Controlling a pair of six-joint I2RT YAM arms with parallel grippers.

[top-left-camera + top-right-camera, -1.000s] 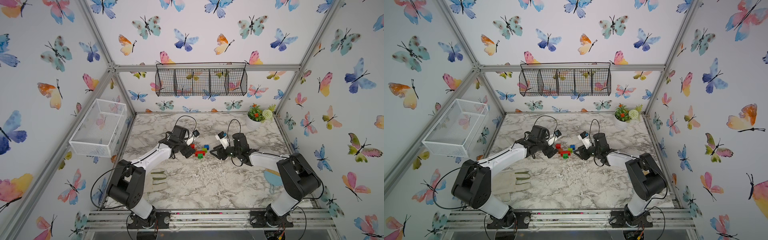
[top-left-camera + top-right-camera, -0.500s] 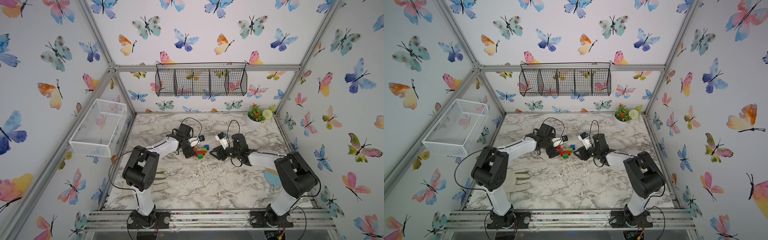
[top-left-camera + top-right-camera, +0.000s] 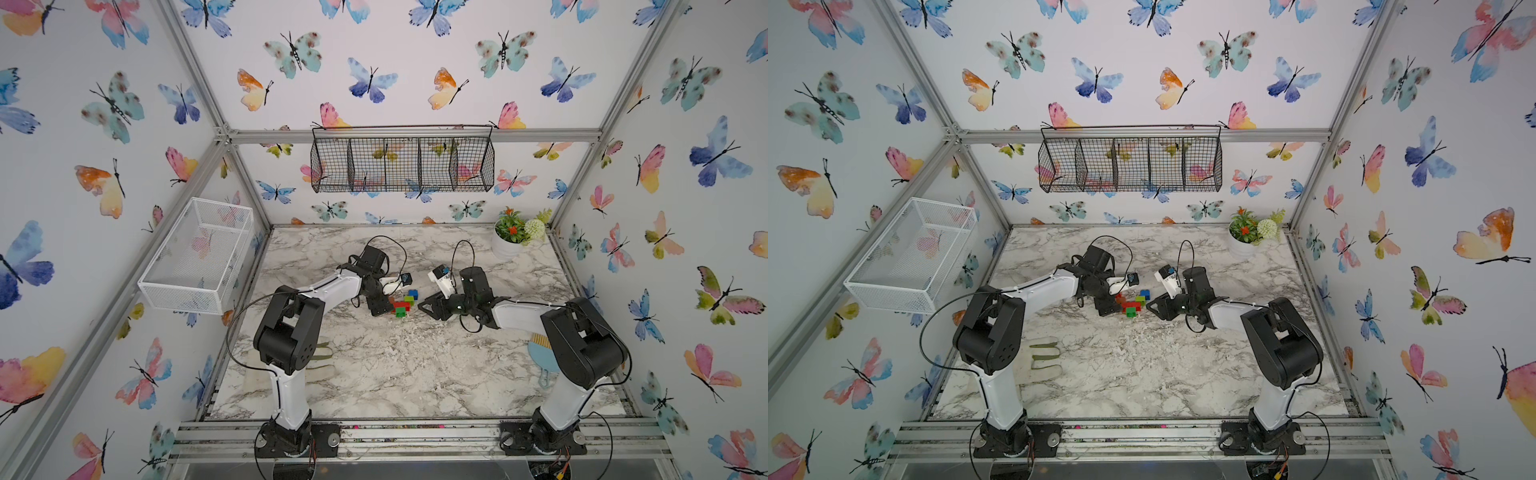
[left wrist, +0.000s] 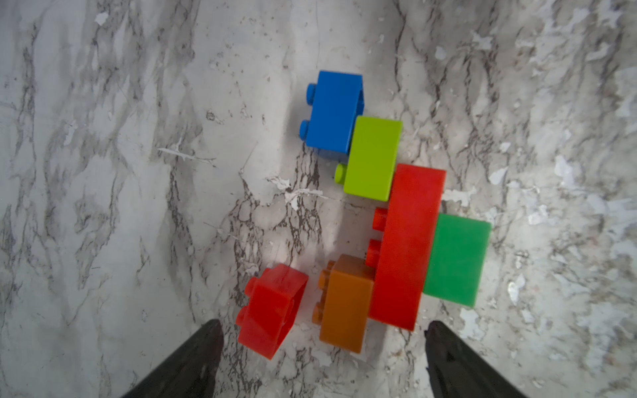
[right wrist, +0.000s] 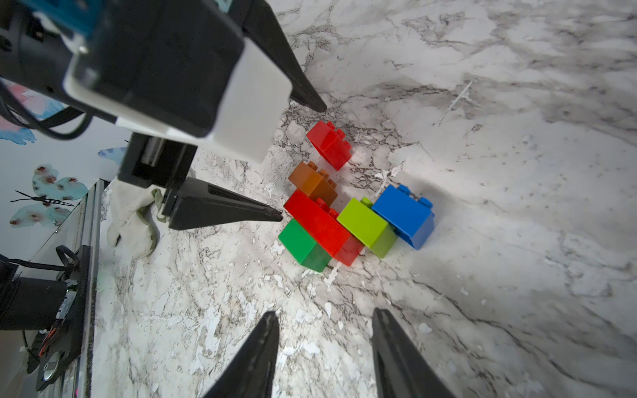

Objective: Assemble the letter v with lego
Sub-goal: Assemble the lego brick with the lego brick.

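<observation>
The lego lies mid-table in both top views [image 3: 402,305] [image 3: 1133,306]. In the left wrist view the blue [image 4: 334,110], lime green [image 4: 374,158], long red [image 4: 406,244], dark green [image 4: 456,258] and orange [image 4: 344,303] bricks are joined in a bent row, the letter v [image 5: 331,224]. A square red brick [image 4: 272,308] lies tilted, a small gap from the orange one. My left gripper [image 4: 324,330] is open, low over the table, its fingers either side of the square red and orange bricks. My right gripper [image 5: 325,317] is open and empty, short of the dark green brick [image 5: 303,244].
A pale glove [image 3: 1044,357] lies at the front left by the left arm's base. A light blue brush [image 3: 540,353] lies by the right arm. A flower pot [image 3: 509,241] stands at the back right. Wire baskets hang on the left wall [image 3: 199,257] and the back wall [image 3: 403,164].
The left arm has brought its gripper down close over the bricks. The right arm has hardly moved.
</observation>
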